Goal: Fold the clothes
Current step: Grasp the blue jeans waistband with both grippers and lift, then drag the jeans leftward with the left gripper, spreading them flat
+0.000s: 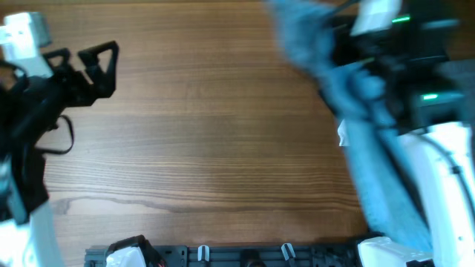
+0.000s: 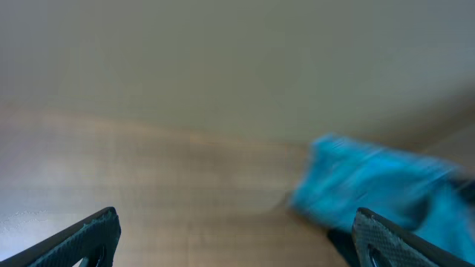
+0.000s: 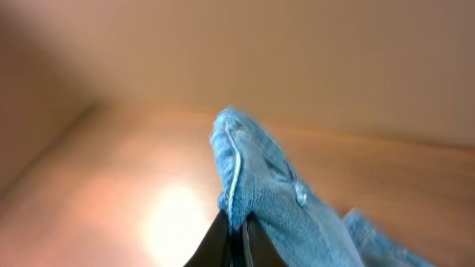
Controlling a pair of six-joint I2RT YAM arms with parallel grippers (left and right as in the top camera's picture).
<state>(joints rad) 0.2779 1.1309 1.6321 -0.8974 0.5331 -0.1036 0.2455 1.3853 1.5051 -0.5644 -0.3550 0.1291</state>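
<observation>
Right wrist view: your right claw (image 3: 236, 226) is clamped on the jeans (image 3: 260, 185); left wrist view: your left claw (image 2: 237, 241) gapes empty over the tabletop (image 2: 185, 193).

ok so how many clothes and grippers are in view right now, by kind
light-blue jeans: 1, pinched in the right gripper
grippers: 2, the left gripper open and empty
total: 3
</observation>
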